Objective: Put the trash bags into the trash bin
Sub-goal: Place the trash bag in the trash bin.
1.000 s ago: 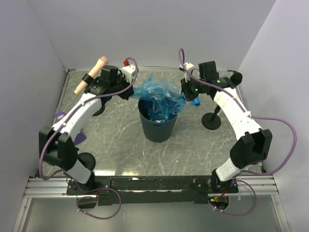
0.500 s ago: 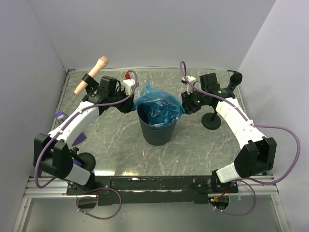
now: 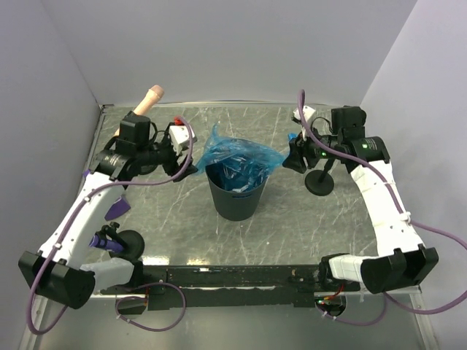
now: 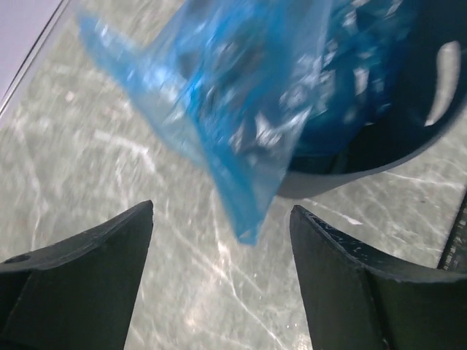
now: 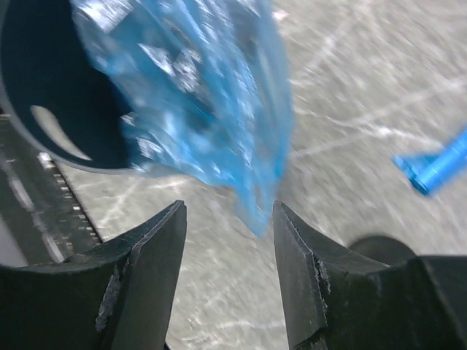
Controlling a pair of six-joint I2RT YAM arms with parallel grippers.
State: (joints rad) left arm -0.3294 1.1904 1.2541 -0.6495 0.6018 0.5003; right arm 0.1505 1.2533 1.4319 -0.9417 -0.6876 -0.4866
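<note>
- Top external view, left side: left gripper (image 3: 188, 166) stands just left of the trash bin (image 3: 237, 200), fingers apart and holding nothing.
- Left wrist view: the two fingers (image 4: 87, 277) frame bare tabletop (image 4: 87, 146). A loose corner of the trash bag (image 4: 241, 109) hangs ahead of the gap and outside the bin wall (image 4: 379, 149), touching neither finger.
- Centre: the blue trash bag (image 3: 239, 153) is bunched in the bin mouth, part inside and part heaped above the rim. Its long axis runs left to right, with a corner overhanging on each side.
- Right side: right gripper (image 3: 292, 157) is just right of the bin, fingers apart and empty.
- Right wrist view: the bag's other corner (image 5: 204, 102) dangles just ahead of the finger gap (image 5: 228, 219), beside the bin (image 5: 51, 95).
- Small blue roll (image 5: 436, 168) lies on the tabletop, well right of that gap and apart from the bin.
- Judgement: both arms sit about equally near the sheet, each facing its own overhanging corner. The roll falls to the right arm.
</note>
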